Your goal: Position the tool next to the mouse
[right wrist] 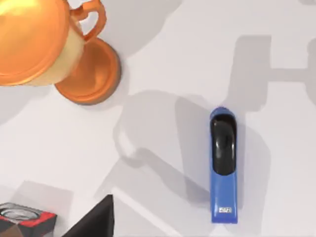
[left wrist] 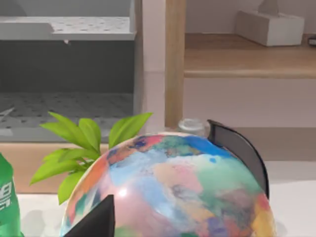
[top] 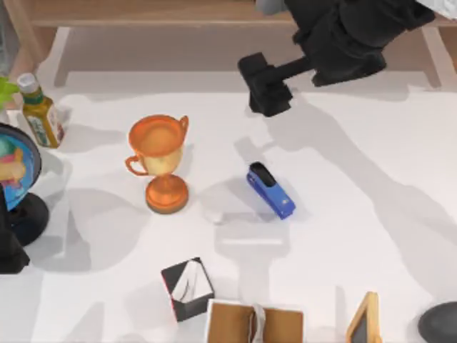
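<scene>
Stapler (top: pixel 270 191) lies flat on the white table (top: pixel 357 214) near the middle, angled, nothing holding it, trophy (top: pixel 161 161) to its left. Mouse (top: pixel 439 321) peeks in at the table's near right corner, well apart from the stapler. Right gripper (top: pixel 265 84) hangs above the far side of the table beyond the stapler; can't tell how its jaws stand. Left arm sits parked by the globe (top: pixel 14 168) at the left edge.
</scene>
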Motion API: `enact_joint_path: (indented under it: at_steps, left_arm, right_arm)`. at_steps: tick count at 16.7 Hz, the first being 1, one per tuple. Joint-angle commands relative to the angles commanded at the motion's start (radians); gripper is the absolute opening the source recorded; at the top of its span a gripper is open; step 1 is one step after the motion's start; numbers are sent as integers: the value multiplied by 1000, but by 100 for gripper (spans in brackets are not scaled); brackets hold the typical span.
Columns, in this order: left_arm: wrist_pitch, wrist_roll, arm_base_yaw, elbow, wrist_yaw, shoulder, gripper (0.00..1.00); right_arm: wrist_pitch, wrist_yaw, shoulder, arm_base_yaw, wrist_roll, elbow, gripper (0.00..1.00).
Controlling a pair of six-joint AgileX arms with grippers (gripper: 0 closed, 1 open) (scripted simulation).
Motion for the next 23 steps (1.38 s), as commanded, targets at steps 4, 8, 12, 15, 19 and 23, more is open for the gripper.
enact_joint_path:
  at_steps: [4,8,12,15,19,23]
  left_arm:
    - [0,0,0,0,0,0,100]
    - [0,0,0,0,0,0,100]
    - [0,0,0,0,0,0,100]
    - [0,0,0,0,0,0,100]
    - [0,0,0,0,0,0,100]
    - [0,0,0,0,0,0,100]
  right_arm:
    - [-157,62,328,31,-10,211,100]
    - [-263,125,503,50,-25,325,100]
    - [-278,137,528,54,-28,340,100]
    - [-277,135,528,48,-28,338,100]
    - [-214,138,539,49,-33,286,100]
    - [-114,137,561,54,-28,210,100]
